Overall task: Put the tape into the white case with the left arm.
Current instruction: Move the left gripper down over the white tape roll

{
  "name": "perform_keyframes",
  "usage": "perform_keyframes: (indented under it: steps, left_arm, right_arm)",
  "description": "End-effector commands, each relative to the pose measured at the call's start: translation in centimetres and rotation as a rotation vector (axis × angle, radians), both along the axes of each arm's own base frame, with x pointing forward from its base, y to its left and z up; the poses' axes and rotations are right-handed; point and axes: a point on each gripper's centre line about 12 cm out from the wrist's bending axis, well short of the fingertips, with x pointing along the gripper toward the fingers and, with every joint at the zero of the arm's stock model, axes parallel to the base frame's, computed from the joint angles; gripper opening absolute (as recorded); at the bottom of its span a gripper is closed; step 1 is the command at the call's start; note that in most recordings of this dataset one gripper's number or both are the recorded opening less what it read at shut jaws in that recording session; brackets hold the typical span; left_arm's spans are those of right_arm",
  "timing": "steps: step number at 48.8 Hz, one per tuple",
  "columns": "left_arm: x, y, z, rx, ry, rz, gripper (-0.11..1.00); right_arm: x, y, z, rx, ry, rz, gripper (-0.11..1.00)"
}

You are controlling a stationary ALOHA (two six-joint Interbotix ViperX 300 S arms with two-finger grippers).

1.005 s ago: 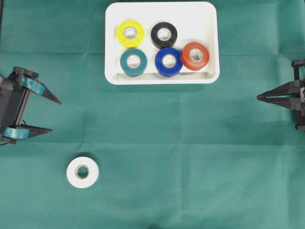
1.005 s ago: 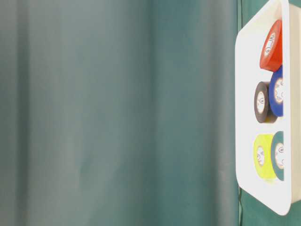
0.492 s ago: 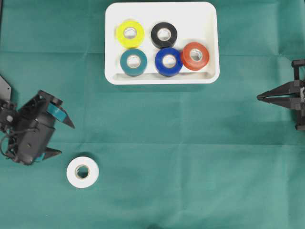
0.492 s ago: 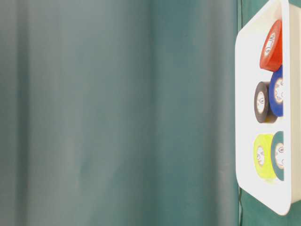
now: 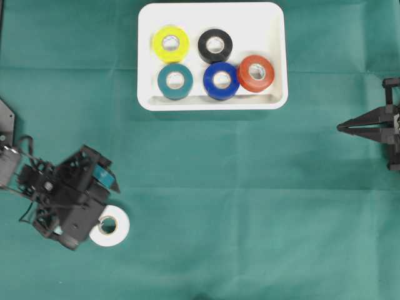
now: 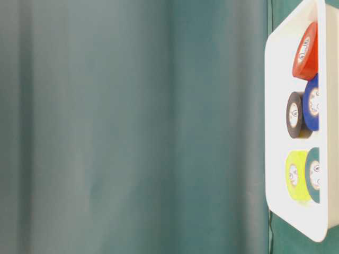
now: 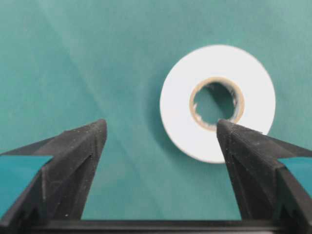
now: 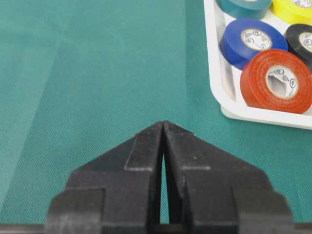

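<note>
Overhead view: white tape roll (image 5: 110, 225) lies flat on the green cloth (image 5: 250, 200) at lower left, well apart from the white case (image 5: 211, 100) at top centre. Case holds five rolls: yellow (image 5: 170, 43), black (image 5: 215, 45), teal (image 5: 175, 81), blue (image 5: 220, 80), red (image 5: 255, 73). The red roll sits tilted against the case's right wall. Left arm's gripper (image 5: 100, 200) is directly over the left edge of the white roll, its body covering part of it; one teal-banded finger shows just above the roll. Right gripper (image 5: 342, 127) is at the right edge, pointing left, well apart from everything.

Table-level view: mostly green backdrop. Case (image 6: 278, 159) appears at the right edge with the five rolls inside. Neither gripper in frame.

Left wrist view: left gripper (image 7: 161, 134) fingers spread wide, nothing between them but cloth. White roll (image 7: 217, 102) lies ahead and to the right; the right fingertip (image 7: 234, 139) overlaps the roll's near edge. Contact cannot be told.

Right wrist view: right gripper (image 8: 163, 127) fingers pressed together, tips meeting, holding nothing. Case corner (image 8: 229, 109) at upper right with red, blue, black, teal, yellow rolls partly visible.
</note>
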Motion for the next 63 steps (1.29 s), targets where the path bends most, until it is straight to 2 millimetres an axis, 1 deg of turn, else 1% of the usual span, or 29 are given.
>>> perform_keyframes:
  steps: [1, 8, 18, 23, 36, 44, 52, 54, 56, 58, 63]
  left_arm:
    - [1.2, -0.7, 0.5, -0.011, -0.017, -0.001, 0.91]
    - [1.6, -0.8, -0.3, -0.001, 0.006, -0.001, 0.91]
    - [1.7, -0.9, -1.0, 0.010, 0.026, -0.004, 0.91]
    - [1.8, -0.9, -1.6, 0.011, 0.034, -0.001, 0.91]
    - [2.8, -1.4, -3.3, 0.016, 0.040, -0.001, 0.91]
    - [2.9, -1.4, -4.4, 0.031, 0.069, -0.003, 0.91]
    - [2.9, -1.4, -4.5, 0.032, 0.070, -0.005, 0.89]
    - [2.9, -1.4, -4.4, 0.030, 0.069, -0.002, 0.87]
    - [3.0, -1.4, -4.3, 0.028, 0.067, -0.001, 0.81]
    - [2.9, -1.4, -4.2, 0.028, 0.065, -0.002, 0.71]
    - [3.0, -1.4, -3.8, 0.024, 0.057, -0.001, 0.42]
  right_arm:
    - [0.2, 0.0, 0.5, 0.000, -0.018, -0.001, -0.09]
    - [0.2, 0.0, 0.5, 0.000, -0.018, -0.001, -0.09]
    - [0.2, 0.0, 0.5, 0.000, -0.018, -0.001, -0.09]
    - [0.2, 0.0, 0.5, 0.000, -0.017, -0.001, -0.09]
    - [0.2, 0.0, 0.5, 0.000, -0.018, -0.001, -0.09]
    - [0.2, 0.0, 0.5, -0.001, -0.018, 0.001, -0.09]
    - [0.2, 0.0, 0.5, 0.000, -0.017, -0.001, -0.09]
    - [0.2, 0.0, 0.5, 0.000, -0.017, -0.001, -0.09]
    - [0.2, 0.0, 0.5, 0.000, -0.017, -0.001, -0.09]
    - [0.2, 0.0, 0.4, 0.000, -0.015, -0.001, -0.09]
    - [0.2, 0.0, 0.4, 0.000, -0.017, -0.001, -0.09]
